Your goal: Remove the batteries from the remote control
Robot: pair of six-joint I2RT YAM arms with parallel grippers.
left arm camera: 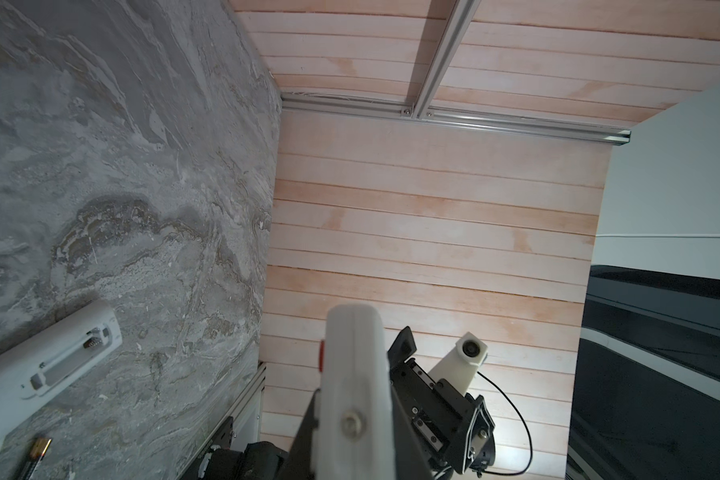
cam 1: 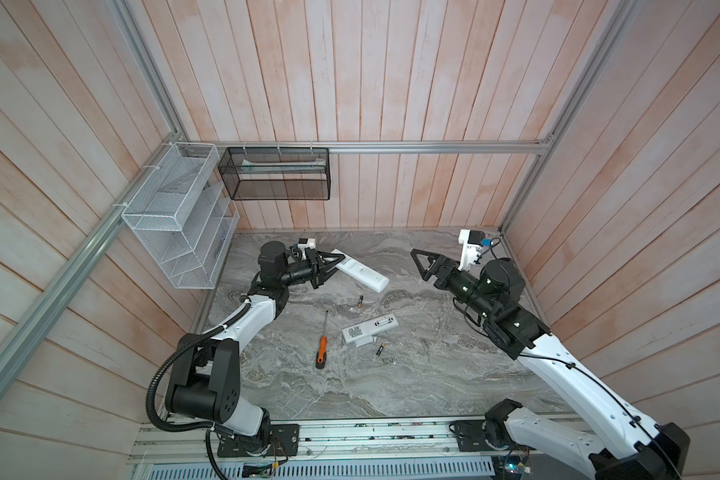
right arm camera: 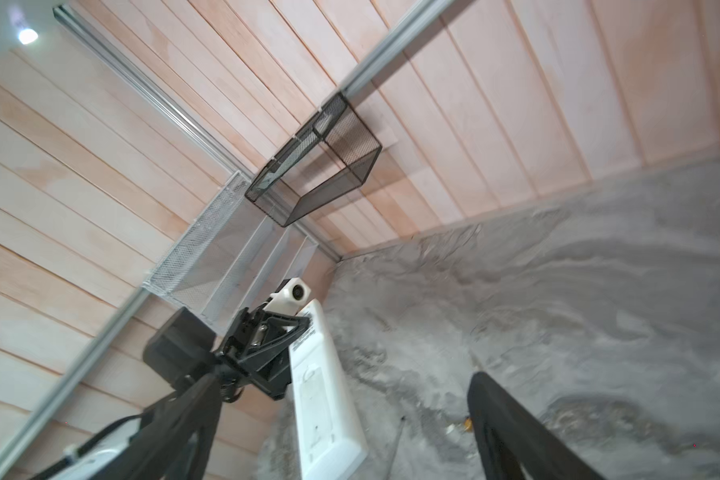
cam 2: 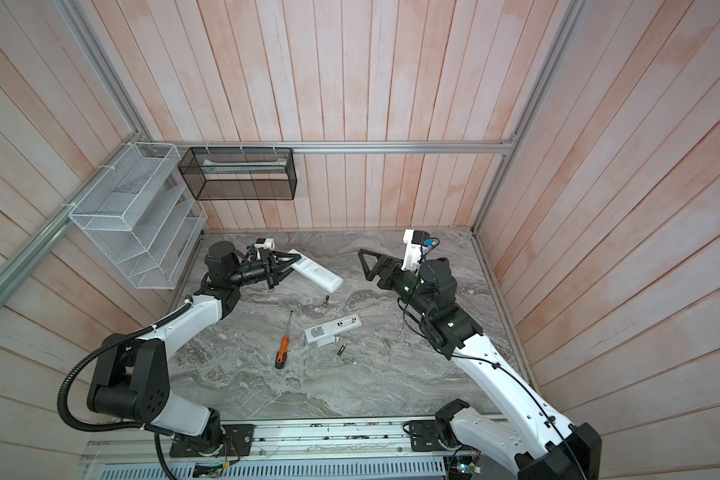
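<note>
Marble tabletop (cam 1: 391,386): opened remote (cam 1: 369,329), screwdriver (cam 1: 322,351), battery (cam 1: 360,301), second battery (cam 1: 380,349).

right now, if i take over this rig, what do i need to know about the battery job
Left gripper: shut on one end of the long white plastic remote at the far side of the grey marbled table.
Right gripper: open, empty, raised.
Second white remote lies back up mid-table, battery bay open, apparently empty.
Two slim dark gold-tipped batteries lie loose either side of it; orange-handled screwdriver nearby.
Left: the held remote's back looks closed; open and unload it.
</note>
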